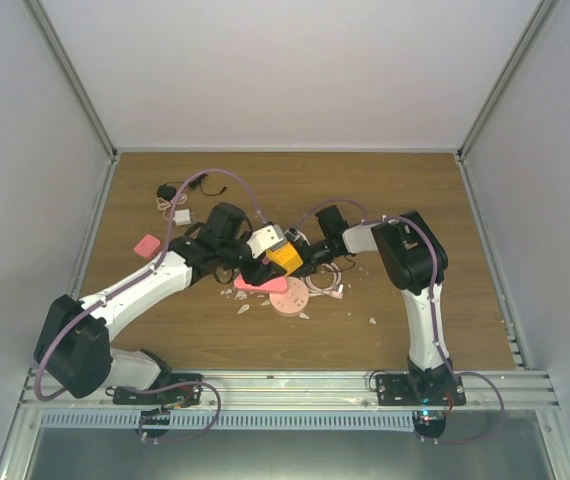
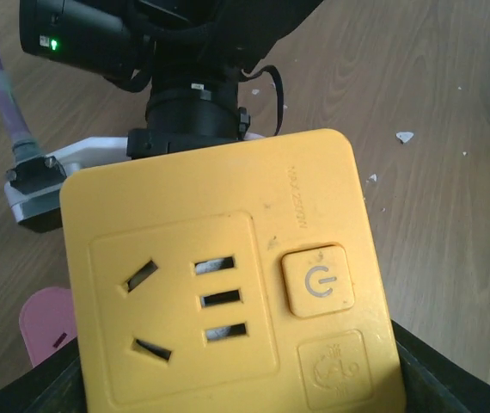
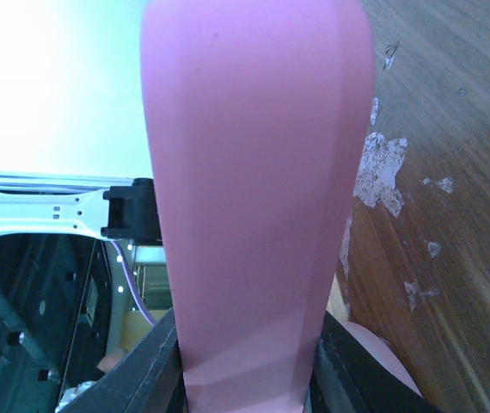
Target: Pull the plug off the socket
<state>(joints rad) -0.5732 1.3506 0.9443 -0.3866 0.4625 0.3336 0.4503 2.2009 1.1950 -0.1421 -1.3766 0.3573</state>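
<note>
We find the left gripper [image 2: 238,391] clamped on the yellow cube [image 2: 219,275] and the right gripper [image 3: 247,372] clamped on the pink socket [image 3: 254,198]; their join is hidden.

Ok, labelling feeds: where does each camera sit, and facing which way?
Top external: above, behind the robot, looking down at the table; both arms show.
Left wrist: rides the left gripper, facing the yellow cube it holds; fingers show.
Right wrist: rides the right gripper, facing the pink piece it holds; fingers show.
Shared: top and left wrist both show the yellow cube.
</note>
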